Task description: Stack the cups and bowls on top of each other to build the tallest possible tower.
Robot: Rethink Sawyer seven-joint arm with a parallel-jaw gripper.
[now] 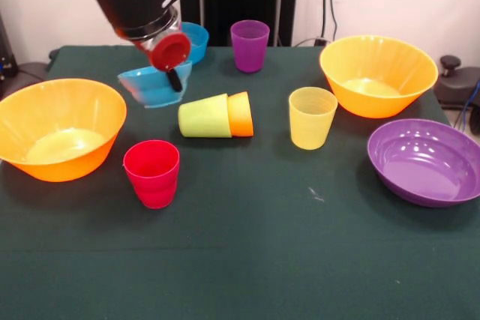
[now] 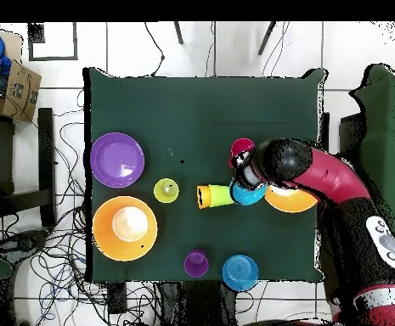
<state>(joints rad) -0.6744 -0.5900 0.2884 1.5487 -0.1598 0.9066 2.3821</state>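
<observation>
My gripper is shut on the rim of a cyan bowl, which hangs tilted, low over the table's back left. Overhead, the gripper and cyan bowl sit beside a large orange bowl that the arm partly hides. A lime green cup lies on its side, nested with an orange cup. Standing upright are a red cup, a yellow cup and a purple cup. A deeper blue bowl stands behind the gripper.
Large orange bowls stand at the left and back right. A wide purple bowl sits at the right edge. Cables lie on the floor around the table.
</observation>
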